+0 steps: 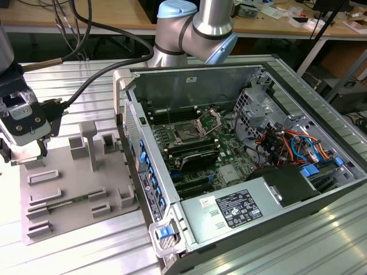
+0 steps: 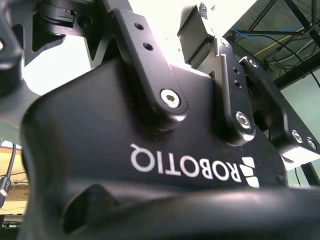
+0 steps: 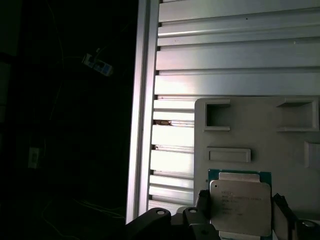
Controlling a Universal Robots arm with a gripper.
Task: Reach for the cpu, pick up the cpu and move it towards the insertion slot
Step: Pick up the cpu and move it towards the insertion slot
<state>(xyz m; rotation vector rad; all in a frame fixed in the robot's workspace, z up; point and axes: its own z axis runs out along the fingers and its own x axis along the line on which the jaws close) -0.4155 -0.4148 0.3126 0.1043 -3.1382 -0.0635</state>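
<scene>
Reach step done: gripper (image 3: 241,201) fingers (image 3: 203,199) closed on cpu (image 3: 240,210) over grey tray (image 3: 280,150); grasp made.

Bright even light, glare on slatted table (image 3: 235,55), dark surround

Silver cpu (image 3: 240,207), grey tray (image 3: 260,135)

Our gripper (image 3: 240,215) is matte black metal. In the second wrist view, white lettering (image 2: 187,167) runs across its housing and silver hex screws (image 2: 171,98) are set into it. In the exterior view, a white-and-grey box (image 1: 23,117) sits just above the gripper, with a thick black cable (image 1: 92,83) leaving it. Well apart from the gripper, our arm (image 1: 213,20) is silver tube with pale blue joint caps (image 1: 172,11).
</scene>
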